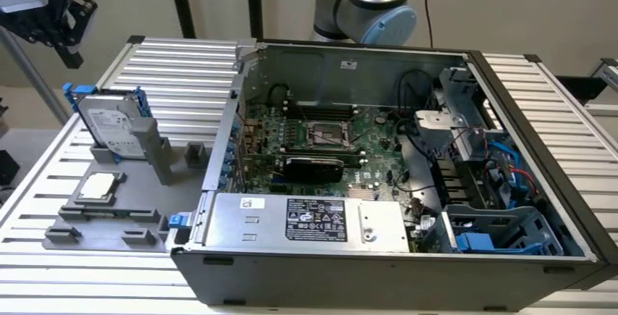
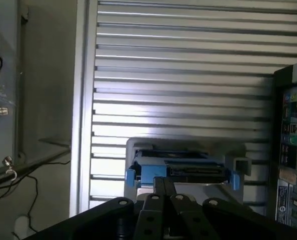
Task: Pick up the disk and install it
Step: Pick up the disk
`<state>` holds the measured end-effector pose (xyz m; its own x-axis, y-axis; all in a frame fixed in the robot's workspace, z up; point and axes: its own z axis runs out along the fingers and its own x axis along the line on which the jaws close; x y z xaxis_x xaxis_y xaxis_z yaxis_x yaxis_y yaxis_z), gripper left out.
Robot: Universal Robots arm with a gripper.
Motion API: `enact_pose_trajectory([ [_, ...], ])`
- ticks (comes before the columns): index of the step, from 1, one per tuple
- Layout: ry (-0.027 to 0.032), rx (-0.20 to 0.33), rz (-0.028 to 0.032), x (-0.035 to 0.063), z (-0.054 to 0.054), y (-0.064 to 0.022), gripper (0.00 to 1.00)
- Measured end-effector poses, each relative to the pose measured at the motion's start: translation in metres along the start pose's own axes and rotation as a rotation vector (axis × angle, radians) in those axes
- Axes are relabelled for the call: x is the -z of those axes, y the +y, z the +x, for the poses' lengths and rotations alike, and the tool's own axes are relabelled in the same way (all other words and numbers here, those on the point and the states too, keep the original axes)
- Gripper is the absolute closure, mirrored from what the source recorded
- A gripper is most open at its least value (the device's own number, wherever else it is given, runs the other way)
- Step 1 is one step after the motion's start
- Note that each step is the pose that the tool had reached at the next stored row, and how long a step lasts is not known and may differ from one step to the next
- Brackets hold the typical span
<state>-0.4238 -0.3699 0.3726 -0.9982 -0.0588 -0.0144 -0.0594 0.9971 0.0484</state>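
The disk (image 1: pixel 111 123) stands on edge in a slot of the grey fixture (image 1: pixel 145 199), at the exterior view's left; it is silver-grey with a white label and a blue carrier frame. My gripper (image 1: pixel 71 56) hangs well above it and a little further toward the exterior view's left, holding nothing. In the wrist view the disk's (image 2: pixel 181 171) upper edge with its blue tabs lies just beyond my gripper (image 2: pixel 163 186), whose two black fingers (image 2: pixel 158 189) are pressed together, shut.
The open computer case (image 1: pixel 386 264) takes up the middle and right, with the motherboard (image 1: pixel 319 141), a silver power-supply box (image 1: pixel 309 221) and a blue-tabbed drive bay (image 1: pixel 493 232). A small square CPU chip (image 1: pixel 100 187) lies on the fixture. The ribbed aluminium table (image 1: pixel 184 76) surrounds everything.
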Motion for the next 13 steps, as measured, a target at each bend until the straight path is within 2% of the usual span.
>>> enact_pose_trajectory([
  [13,0.0115,0.236,-0.0034,-0.0041,0.0001,-0.0002,1.0],
])
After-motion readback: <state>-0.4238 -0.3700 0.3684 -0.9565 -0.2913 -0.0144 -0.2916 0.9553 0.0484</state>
